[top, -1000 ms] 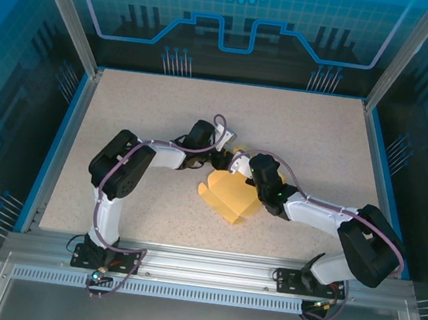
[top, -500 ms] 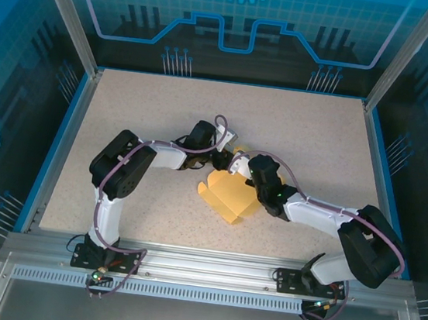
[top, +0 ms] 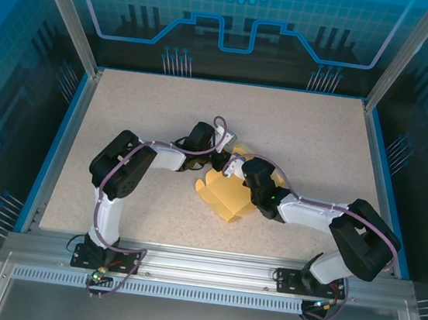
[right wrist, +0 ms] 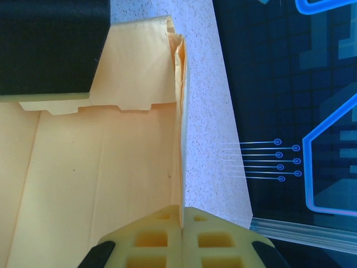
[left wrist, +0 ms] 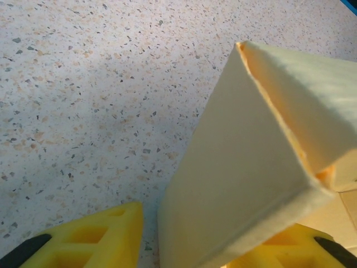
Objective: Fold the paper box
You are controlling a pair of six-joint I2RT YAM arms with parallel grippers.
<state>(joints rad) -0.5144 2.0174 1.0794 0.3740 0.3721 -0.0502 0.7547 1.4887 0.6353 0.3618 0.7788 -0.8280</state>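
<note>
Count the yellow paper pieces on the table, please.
1. The paper box lies near the middle of the table, between the left arm and the right arm; the right jaws are shut on one wall. Another piece could hide under the arms.
</note>
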